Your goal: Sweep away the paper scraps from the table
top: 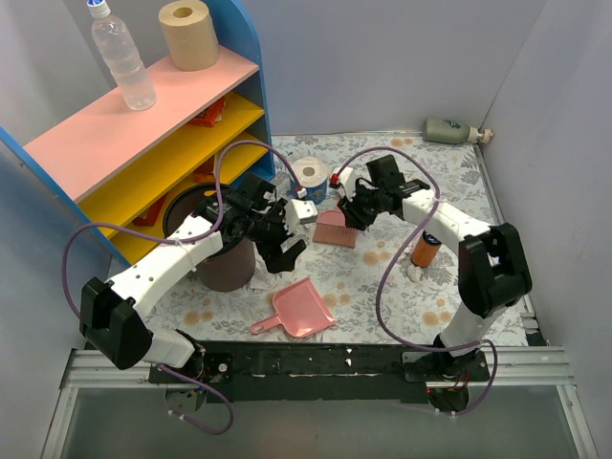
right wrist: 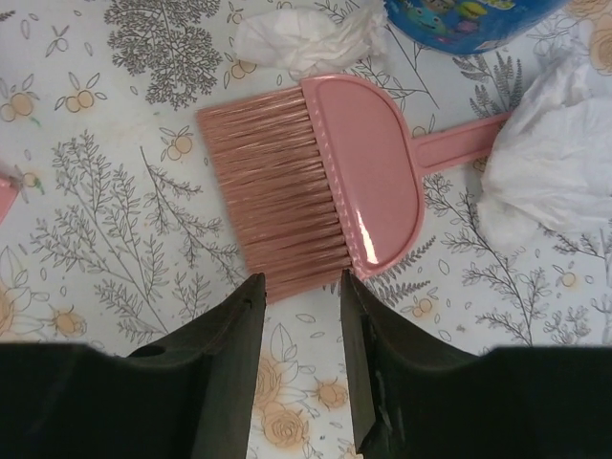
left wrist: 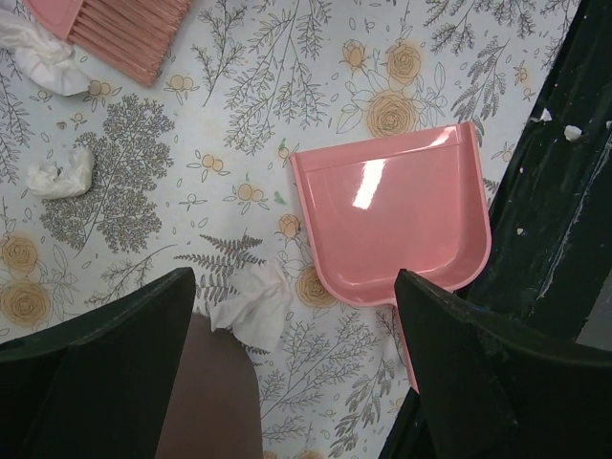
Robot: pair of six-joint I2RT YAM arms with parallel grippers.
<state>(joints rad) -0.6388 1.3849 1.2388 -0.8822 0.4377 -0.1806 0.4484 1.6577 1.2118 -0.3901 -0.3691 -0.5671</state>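
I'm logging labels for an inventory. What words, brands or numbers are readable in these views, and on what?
No text can be read in any view.
Blue container: colourful print, no legible words.
Orange bottle: any label too small to read.
Grey-green bottle: too small and blurred.
Red packs on the shelf: too small to read.

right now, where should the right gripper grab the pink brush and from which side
Take the pink brush by its thin handle, coming straight down from above. It lies flat on the table, the handle is the one narrow rigid part, and the bristles would likely bend.
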